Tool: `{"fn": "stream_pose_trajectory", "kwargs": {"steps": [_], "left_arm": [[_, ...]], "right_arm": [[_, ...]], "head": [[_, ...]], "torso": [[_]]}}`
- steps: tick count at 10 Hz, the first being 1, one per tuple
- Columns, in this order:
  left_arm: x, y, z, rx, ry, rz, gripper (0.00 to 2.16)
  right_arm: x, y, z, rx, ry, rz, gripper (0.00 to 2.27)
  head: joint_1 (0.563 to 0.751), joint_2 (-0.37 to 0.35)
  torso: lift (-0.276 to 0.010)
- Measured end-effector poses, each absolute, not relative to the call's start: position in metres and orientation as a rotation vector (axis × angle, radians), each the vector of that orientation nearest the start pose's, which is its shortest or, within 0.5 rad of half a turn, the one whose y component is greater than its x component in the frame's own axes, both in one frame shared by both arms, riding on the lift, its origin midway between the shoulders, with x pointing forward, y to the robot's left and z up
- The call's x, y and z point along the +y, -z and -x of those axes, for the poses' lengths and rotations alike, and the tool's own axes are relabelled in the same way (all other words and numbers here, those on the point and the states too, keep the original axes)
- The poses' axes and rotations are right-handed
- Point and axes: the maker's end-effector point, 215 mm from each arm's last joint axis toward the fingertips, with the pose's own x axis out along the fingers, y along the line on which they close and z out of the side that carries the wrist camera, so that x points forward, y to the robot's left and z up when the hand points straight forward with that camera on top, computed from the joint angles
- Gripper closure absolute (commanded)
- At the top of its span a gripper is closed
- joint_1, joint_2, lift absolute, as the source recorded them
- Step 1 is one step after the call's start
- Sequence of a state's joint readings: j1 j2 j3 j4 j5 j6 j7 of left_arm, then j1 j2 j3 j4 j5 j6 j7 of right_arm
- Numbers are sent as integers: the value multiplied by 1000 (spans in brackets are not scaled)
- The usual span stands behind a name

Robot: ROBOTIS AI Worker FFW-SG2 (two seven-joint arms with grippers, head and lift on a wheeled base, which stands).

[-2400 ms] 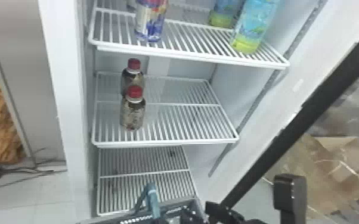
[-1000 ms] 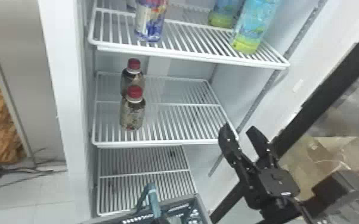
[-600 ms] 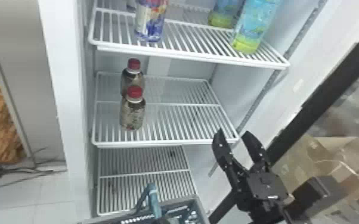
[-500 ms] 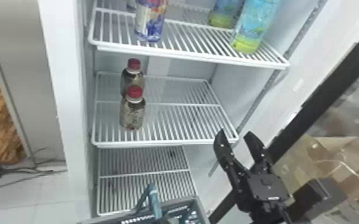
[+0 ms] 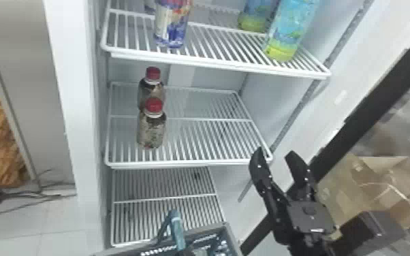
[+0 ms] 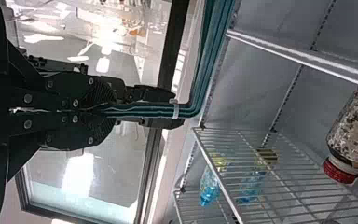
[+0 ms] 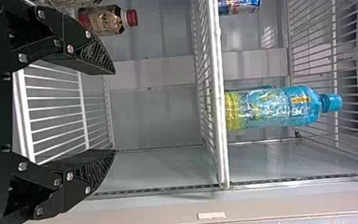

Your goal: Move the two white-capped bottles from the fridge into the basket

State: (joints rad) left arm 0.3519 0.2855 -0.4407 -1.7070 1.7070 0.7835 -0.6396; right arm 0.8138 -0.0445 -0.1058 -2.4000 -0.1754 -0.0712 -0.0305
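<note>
We see the right gripper (image 5: 275, 152) well above its first position: in the earliest head view its arm sits low at the bottom edge, near the basket (image 5: 227, 227), and now the fingertips are up near the front right corner of the middle wire shelf (image 5: 194, 164). Compared with the latest earlier view, we find the gripper slightly farther right.

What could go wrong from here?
The front red-capped bottle stands close before the rear bottle, so a nudge may topple both. The open right gripper looks near the corner of the middle shelf and might catch it. The left gripper holds the basket by its handle; a jolt could tip it.
</note>
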Motion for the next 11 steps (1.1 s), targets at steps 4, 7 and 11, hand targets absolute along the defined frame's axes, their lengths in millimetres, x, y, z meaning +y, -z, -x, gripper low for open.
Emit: {"fn": "stream_pose_trajectory", "kwargs": {"steps": [4,7,11], "left_arm": [[-67,328,-248,757,1157,1832,1119],[-67,328,-248,756,1154,1835,1119],[-66,328,-248,754,1152,1837,1119]], "right_arm": [[-279,249,-365,-81,68,-67,496],[-277,250,-365,-79,65,-68,496],[-275,249,-365,-85,62,-68,496]], "head": [[695,-350],[695,-350],[695,-350]], "torso": [[-260],[-260],[-260]]}}
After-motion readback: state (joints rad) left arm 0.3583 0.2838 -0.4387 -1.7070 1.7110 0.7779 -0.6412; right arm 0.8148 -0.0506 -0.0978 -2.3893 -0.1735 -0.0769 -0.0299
